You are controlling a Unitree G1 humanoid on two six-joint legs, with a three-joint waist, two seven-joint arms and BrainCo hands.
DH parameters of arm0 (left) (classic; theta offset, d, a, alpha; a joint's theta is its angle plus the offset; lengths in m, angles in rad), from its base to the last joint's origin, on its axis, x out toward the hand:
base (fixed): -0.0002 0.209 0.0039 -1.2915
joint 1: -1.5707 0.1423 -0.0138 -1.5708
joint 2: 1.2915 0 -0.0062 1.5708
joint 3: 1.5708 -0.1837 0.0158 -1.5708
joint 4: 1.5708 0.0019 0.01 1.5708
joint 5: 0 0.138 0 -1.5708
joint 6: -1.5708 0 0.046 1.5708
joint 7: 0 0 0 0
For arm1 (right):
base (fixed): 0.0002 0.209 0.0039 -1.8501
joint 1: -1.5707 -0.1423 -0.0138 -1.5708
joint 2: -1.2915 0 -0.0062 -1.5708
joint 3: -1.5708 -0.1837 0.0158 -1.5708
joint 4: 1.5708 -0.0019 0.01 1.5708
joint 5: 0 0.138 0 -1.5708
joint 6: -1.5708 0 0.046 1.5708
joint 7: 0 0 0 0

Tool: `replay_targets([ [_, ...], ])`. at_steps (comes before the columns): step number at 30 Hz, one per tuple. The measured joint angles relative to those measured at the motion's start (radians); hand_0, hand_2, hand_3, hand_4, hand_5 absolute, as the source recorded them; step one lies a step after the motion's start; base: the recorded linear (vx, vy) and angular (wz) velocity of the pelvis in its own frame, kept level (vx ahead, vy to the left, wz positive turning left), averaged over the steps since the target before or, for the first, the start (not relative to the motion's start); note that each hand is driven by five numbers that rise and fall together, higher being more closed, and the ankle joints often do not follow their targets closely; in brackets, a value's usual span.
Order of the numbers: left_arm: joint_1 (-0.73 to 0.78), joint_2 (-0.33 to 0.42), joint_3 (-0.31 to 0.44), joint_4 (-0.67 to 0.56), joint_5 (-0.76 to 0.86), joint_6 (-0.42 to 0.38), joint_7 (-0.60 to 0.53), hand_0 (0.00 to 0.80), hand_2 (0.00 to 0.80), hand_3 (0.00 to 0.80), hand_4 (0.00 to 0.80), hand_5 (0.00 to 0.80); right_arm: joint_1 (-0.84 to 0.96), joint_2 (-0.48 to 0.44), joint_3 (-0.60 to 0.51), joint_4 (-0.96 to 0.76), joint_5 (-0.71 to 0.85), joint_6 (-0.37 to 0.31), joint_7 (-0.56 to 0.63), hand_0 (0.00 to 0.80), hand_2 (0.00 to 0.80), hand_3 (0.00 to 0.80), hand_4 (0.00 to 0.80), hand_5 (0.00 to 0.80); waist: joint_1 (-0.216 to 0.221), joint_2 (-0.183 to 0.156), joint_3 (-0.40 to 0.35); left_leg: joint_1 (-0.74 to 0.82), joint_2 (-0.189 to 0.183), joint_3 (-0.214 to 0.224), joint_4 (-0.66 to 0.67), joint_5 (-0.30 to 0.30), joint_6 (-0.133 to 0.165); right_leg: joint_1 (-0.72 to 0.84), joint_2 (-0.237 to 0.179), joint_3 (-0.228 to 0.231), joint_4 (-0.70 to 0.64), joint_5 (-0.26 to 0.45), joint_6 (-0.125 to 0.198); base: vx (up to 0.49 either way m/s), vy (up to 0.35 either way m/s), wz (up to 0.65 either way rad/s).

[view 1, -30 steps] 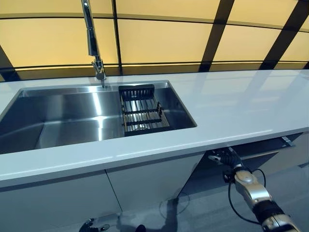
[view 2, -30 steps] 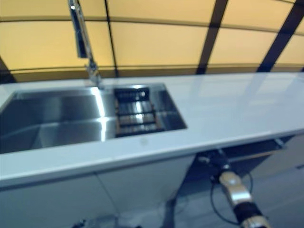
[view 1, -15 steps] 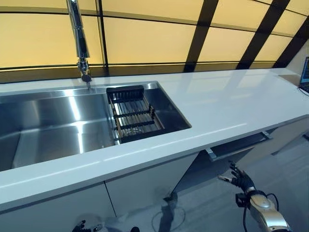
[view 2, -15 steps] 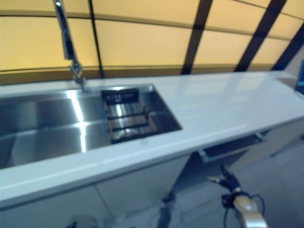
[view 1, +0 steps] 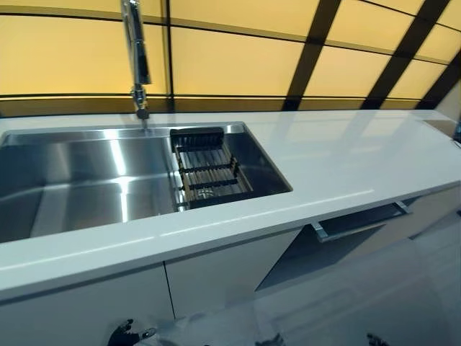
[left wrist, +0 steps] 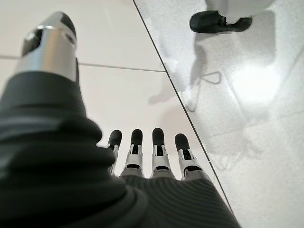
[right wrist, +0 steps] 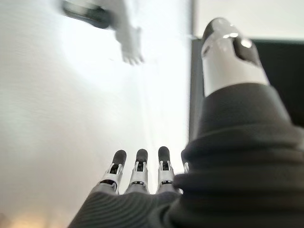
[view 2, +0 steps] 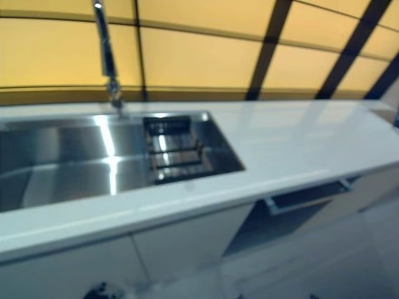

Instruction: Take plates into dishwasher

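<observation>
You have one white surface [view 1: 338, 162] running the full width, its front edge overhanging white cabinet doors [view 1: 230, 274]. One steel sink [view 1: 86, 180] sits at 10 o'clock, with one dark rack [view 1: 209, 169] inside and one tap [view 1: 137, 58] behind. The dishwasher [view 1: 360, 220] (slightly ajar) shows at 4 o'clock. No plates appear. Left hand [left wrist: 152, 156] and right hand [right wrist: 137, 175] hang low over the floor, fingers straight, holding nothing.

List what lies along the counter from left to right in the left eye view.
Sink → faucet → dark rack in the sink → bare white countertop → dishwasher door handle below the counter edge.
</observation>
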Motion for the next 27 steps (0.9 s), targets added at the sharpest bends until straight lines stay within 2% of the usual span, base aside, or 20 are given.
replay_targets([
  [1,-0.007,0.007,-0.006,-0.003,-0.002,-0.007,-0.002,0.0,0.0,0.0,0.0,0.0,0.0,0.027,0.006,0.006,0.0,-0.005,-0.008,0.0,0.0,0.0,0.0,0.0,0.003,-0.018,-0.002,-0.012,-0.003,-0.001,-0.014,0.001,-0.002,0.02,0.009,0.0,-0.009,-0.002,-0.008,-0.189,-0.216,0.94],
  [2,-0.015,0.021,-0.012,0.0,-0.002,-0.009,-0.005,0.0,0.0,0.0,0.0,0.0,-0.012,0.053,0.005,0.008,0.0,-0.012,-0.01,0.0,0.0,0.0,0.0,0.0,0.006,-0.042,-0.002,-0.023,-0.004,0.013,-0.031,0.005,-0.011,0.021,-0.001,-0.013,-0.046,-0.037,-0.053,-0.197,-0.232,0.94],
  [3,-0.015,0.024,-0.013,0.002,-0.006,-0.007,-0.008,0.0,0.0,0.0,0.0,0.0,-0.043,0.065,0.017,0.01,0.0,-0.015,-0.015,0.0,0.0,0.0,0.0,0.0,0.007,-0.045,0.012,-0.054,0.003,0.018,0.017,-0.003,-0.01,0.013,-0.005,-0.067,-0.063,-0.022,-0.069,-0.188,-0.238,0.59],
  [4,-0.014,0.025,-0.013,0.003,-0.008,-0.006,-0.01,0.0,0.0,0.0,0.0,0.0,-0.057,0.067,0.028,0.009,0.0,-0.018,-0.015,0.0,0.0,0.0,0.0,0.0,0.013,-0.047,0.016,-0.072,0.001,0.03,0.08,-0.008,-0.012,0.01,-0.01,-0.095,-0.067,-0.017,-0.073,-0.171,-0.241,0.39],
  [5,-0.012,0.023,-0.012,0.004,-0.012,-0.004,-0.015,0.0,0.0,0.0,0.0,0.0,-0.077,0.065,0.042,0.004,0.0,-0.025,-0.017,0.0,0.0,0.0,0.0,0.0,0.035,-0.032,0.023,-0.074,0.025,0.042,0.138,-0.082,-0.039,0.02,0.01,-0.122,-0.069,-0.01,-0.073,-0.162,-0.225,0.37],
  [6,-0.015,0.024,-0.011,0.004,-0.013,-0.003,-0.017,0.0,0.0,0.0,0.0,0.0,-0.086,0.064,0.051,0.004,0.0,-0.026,-0.02,0.0,0.0,0.0,0.0,0.0,0.04,-0.023,0.026,-0.071,0.043,0.038,0.117,-0.077,-0.098,0.027,0.022,-0.127,-0.071,-0.013,-0.077,-0.203,-0.255,0.75],
  [8,-0.024,0.025,-0.013,-0.011,-0.019,-0.004,-0.018,0.0,0.0,0.0,0.0,0.0,-0.101,0.065,0.074,0.003,0.0,-0.026,-0.022,0.0,0.0,0.0,0.0,0.0,0.052,-0.021,0.039,-0.046,0.08,0.045,0.046,-0.029,-0.112,0.029,0.05,-0.121,-0.06,-0.022,-0.095,-0.19,-0.216,0.75],
  [11,-0.014,0.019,-0.013,-0.013,-0.039,-0.002,-0.026,0.0,0.0,0.0,0.0,0.0,-0.115,0.064,0.078,0.002,0.001,-0.026,-0.026,0.0,0.0,0.0,0.0,0.0,0.085,-0.011,0.045,-0.036,0.099,0.04,0.013,-0.005,-0.132,0.029,0.065,-0.134,-0.062,-0.028,-0.108,-0.173,-0.186,0.23],
  [12,0.0,0.012,-0.011,-0.018,-0.042,-0.005,-0.027,0.0,0.0,0.0,0.0,0.0,-0.128,0.062,0.079,0.003,0.001,-0.026,-0.028,0.0,0.0,0.0,0.0,0.0,0.09,0.007,0.052,-0.037,0.109,0.033,0.003,0.013,-0.149,0.037,0.079,-0.142,-0.058,-0.026,-0.111,-0.146,-0.175,0.39],
  [16,0.035,-0.012,-0.011,-0.023,-0.05,-0.006,-0.031,0.0,0.0,0.0,0.0,0.0,-0.142,0.06,0.08,0.004,0.001,-0.025,-0.027,0.0,0.0,0.0,0.0,0.0,0.094,0.047,0.063,-0.016,0.127,0.034,-0.02,0.027,-0.156,0.068,0.091,-0.179,-0.06,-0.034,-0.127,-0.101,-0.154,0.35],
  [19,0.054,-0.024,-0.009,-0.024,-0.05,-0.007,-0.031,0.0,0.0,0.0,0.0,0.0,-0.138,0.059,0.08,0.004,0.001,-0.015,-0.026,0.0,0.0,0.0,0.0,0.0,0.09,0.075,0.064,0.015,0.134,0.037,-0.03,0.035,-0.173,0.115,0.097,-0.205,-0.075,-0.04,-0.135,-0.074,-0.098,0.35],
  [21,0.063,-0.032,-0.006,-0.026,-0.049,-0.01,-0.032,0.0,0.0,0.0,0.0,0.0,-0.136,0.058,0.079,0.003,0.002,-0.013,-0.026,0.0,0.0,0.0,0.0,0.0,0.088,0.093,0.063,0.015,0.139,0.057,-0.031,0.033,-0.174,0.138,0.105,-0.221,-0.076,-0.047,-0.142,-0.085,-0.043,0.42],
  [22,0.057,-0.033,-0.005,-0.026,-0.049,-0.012,-0.033,0.0,0.0,0.0,0.0,0.0,-0.131,0.057,0.078,0.004,0.002,-0.013,-0.026,0.0,0.0,0.0,0.0,0.0,0.084,0.099,0.062,0.016,0.152,0.095,-0.03,0.032,-0.174,0.151,0.105,-0.236,-0.077,-0.052,-0.146,-0.077,0.002,0.56],
  [23,0.055,-0.034,-0.005,-0.025,-0.049,-0.017,-0.034,0.0,0.0,0.0,0.0,0.0,-0.121,0.056,0.078,0.004,0.002,-0.013,-0.027,0.0,0.0,0.0,0.0,0.0,0.081,0.103,0.06,0.017,0.163,0.126,-0.03,0.021,-0.178,0.158,0.102,-0.257,-0.075,-0.059,-0.152,-0.129,0.016,0.5],
  [24,0.054,-0.034,-0.004,-0.025,-0.049,-0.017,-0.035,0.0,0.0,0.0,0.0,0.0,-0.118,0.056,0.078,0.004,0.003,-0.013,-0.028,0.0,0.0,0.0,0.0,0.0,0.081,0.099,0.059,0.02,0.163,0.14,-0.023,0.009,-0.182,0.159,0.095,-0.262,-0.076,-0.06,-0.154,-0.153,0.039,0.37],
  [25,0.056,-0.037,0.007,-0.017,-0.049,-0.018,-0.04,0.0,0.0,0.0,0.0,0.0,-0.116,0.053,0.078,0.004,0.011,-0.012,-0.029,0.0,0.0,0.0,0.0,0.0,0.079,0.088,0.062,0.014,0.151,0.156,0.027,-0.018,-0.168,0.165,0.068,-0.274,-0.077,-0.06,-0.155,-0.125,0.035,0.11],
  [26,0.059,-0.039,0.02,-0.005,-0.049,-0.017,-0.041,0.0,0.0,0.0,0.0,0.0,-0.114,0.053,0.074,0.004,0.013,-0.012,-0.03,0.0,0.0,0.0,0.0,0.0,0.079,0.077,0.064,0.016,0.131,0.159,0.07,-0.021,-0.169,0.17,0.047,-0.274,-0.078,-0.058,-0.153,-0.104,0.035,0.02],
  [27,0.068,-0.039,0.038,0.015,-0.049,-0.016,-0.041,0.0,0.0,0.0,0.0,0.0,-0.114,0.052,0.067,-0.003,0.014,-0.013,-0.03,0.0,0.0,0.0,0.0,0.0,0.072,0.051,0.062,0.017,0.1,0.179,0.145,-0.028,-0.176,0.179,0.007,-0.272,-0.081,-0.059,-0.14,-0.088,0.051,0.08],
])
